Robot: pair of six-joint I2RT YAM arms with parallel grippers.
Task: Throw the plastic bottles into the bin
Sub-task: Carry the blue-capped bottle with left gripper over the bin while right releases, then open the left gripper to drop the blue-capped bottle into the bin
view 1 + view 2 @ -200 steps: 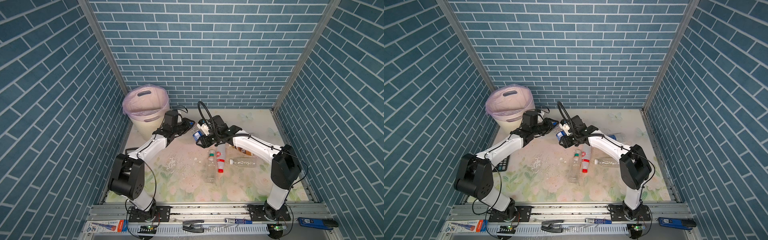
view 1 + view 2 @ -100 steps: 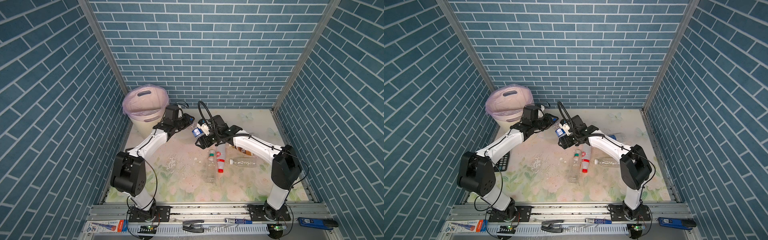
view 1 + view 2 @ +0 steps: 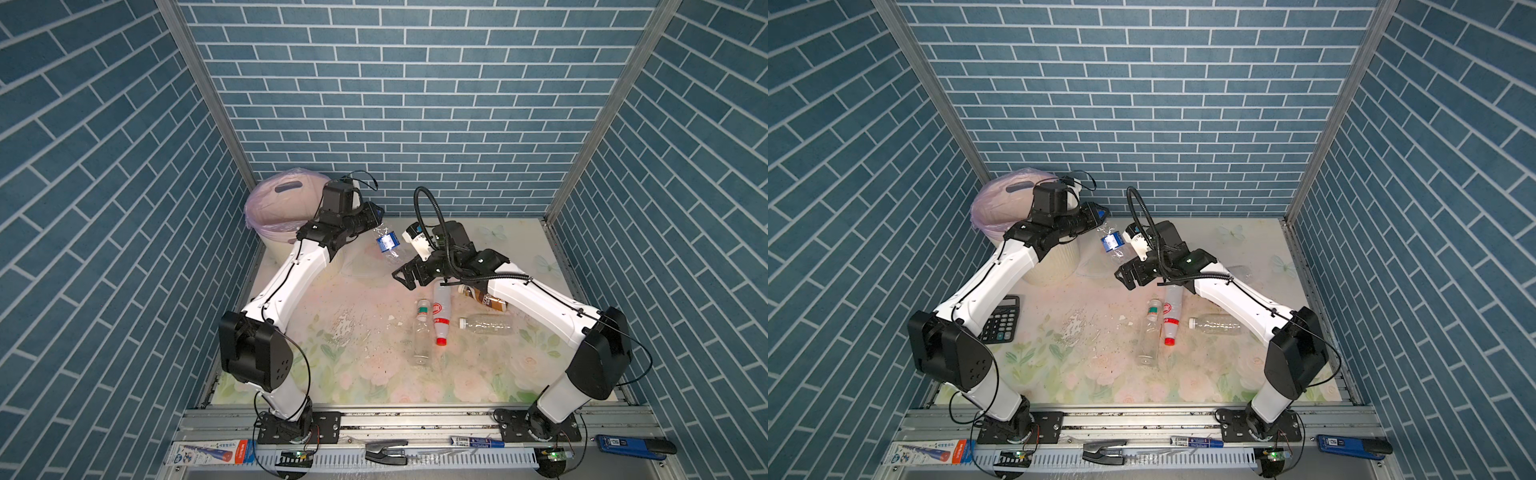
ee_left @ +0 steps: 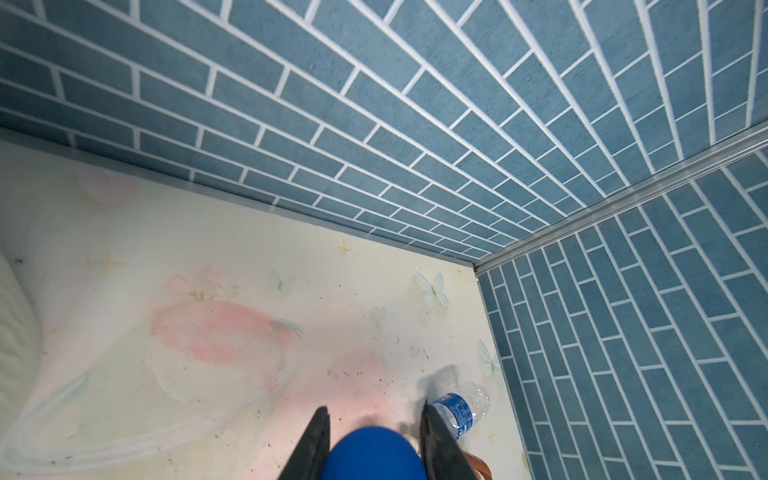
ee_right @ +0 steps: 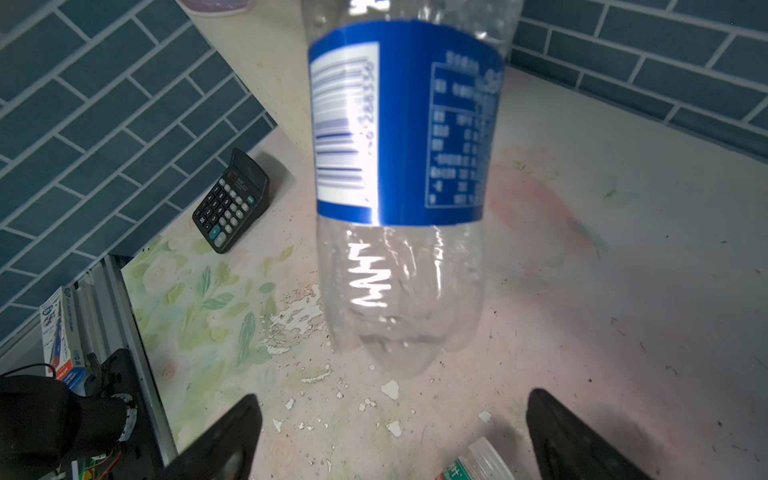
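Observation:
A clear plastic bottle with a blue label [image 3: 387,245] [image 3: 1112,245] hangs mouth-up above the table. My left gripper [image 3: 376,216] [image 3: 1098,214] is shut on its blue cap [image 4: 374,453], just right of the bin. My right gripper [image 3: 405,278] [image 5: 395,397] stands open below and to the right of the bottle [image 5: 399,187], not touching it. The bin [image 3: 282,208] [image 3: 1000,203], cream with a pink bag, stands at the back left. On the table lie a green-labelled clear bottle [image 3: 422,332], a white red-capped one [image 3: 441,316] and a plain clear one [image 3: 486,325].
A brown-labelled bottle [image 3: 484,298] lies partly under my right arm. Another blue-labelled bottle [image 4: 461,409] lies near the right wall. A black calculator [image 3: 1001,320] [image 5: 232,201] sits at the left edge by my left arm. Brick walls close in three sides.
My right gripper has opened and let go of the blue-labelled bottle. My left arm has lifted the bottle up and back toward the bin.

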